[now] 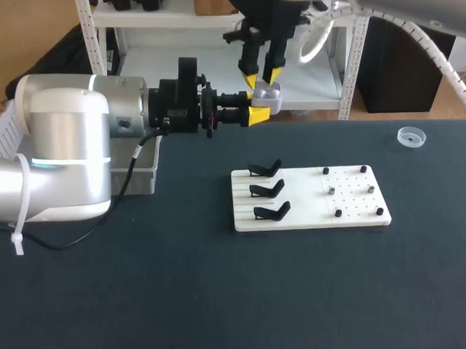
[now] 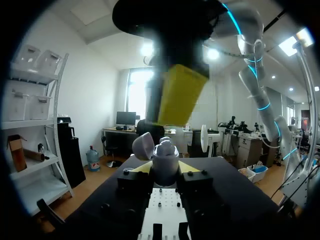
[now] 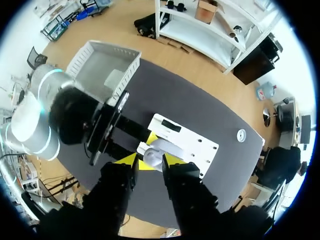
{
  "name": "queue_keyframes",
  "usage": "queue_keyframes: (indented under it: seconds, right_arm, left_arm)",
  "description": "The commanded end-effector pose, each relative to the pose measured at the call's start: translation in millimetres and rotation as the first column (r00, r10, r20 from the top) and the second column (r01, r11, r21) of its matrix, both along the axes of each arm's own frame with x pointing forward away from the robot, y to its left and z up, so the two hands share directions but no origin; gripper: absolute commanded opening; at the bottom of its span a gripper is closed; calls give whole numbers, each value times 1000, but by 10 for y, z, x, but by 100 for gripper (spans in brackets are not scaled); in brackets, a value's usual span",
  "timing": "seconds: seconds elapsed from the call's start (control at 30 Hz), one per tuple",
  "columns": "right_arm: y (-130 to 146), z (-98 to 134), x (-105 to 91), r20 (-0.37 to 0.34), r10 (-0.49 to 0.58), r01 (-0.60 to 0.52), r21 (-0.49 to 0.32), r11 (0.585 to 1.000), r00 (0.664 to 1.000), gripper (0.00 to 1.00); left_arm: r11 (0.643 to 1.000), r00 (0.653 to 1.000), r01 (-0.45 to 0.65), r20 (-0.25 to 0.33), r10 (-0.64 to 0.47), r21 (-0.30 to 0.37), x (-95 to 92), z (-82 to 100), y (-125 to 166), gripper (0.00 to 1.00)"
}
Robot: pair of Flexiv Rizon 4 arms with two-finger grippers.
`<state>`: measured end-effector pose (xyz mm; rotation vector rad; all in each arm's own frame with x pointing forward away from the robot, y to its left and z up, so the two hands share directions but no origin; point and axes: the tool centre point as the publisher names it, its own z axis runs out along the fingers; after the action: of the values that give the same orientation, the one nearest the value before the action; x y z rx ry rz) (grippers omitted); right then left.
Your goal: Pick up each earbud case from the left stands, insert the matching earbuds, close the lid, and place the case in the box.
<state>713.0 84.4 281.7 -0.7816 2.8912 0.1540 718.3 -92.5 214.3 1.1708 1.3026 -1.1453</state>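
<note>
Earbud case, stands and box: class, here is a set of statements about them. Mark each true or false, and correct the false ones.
1. The left gripper holds the case up off the table. True.
2. Each of the three stands on the board holds a case. False: all three stands are empty.
3. The lid of the case is shut. False: it stands open, tipped to one side.
4. The right gripper is just above the case. True.
5. The box sits to the right of the board. False: it is at the table's left edge, left of the board.
</note>
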Motion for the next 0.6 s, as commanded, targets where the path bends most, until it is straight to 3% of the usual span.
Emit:
queue_keyframes:
  seconds: [0.03,0.2,0.4,0.6]
  right_arm:
    - [-94,97,117,39,-42,39,62,997,998,31]
    - [-76,106,363,80,-92,79,157,984,993,31]
    - [-102,-109,562,105,-166,141,209,968,981,29]
    - [-156,-313,548,93,-211,192,180,965,973,28]
  left_arm:
    - [1000,1000,-4,1,4,-2,-10,-4,-1,0]
    - [1000,1000,-4,1,4,-2,-10,-4,-1,0]
    - [1000,1000,-4,1,4,-2,-10,-4,-1,0]
    - [1000,1000,-4,1,4,-2,-10,-4,-1,0]
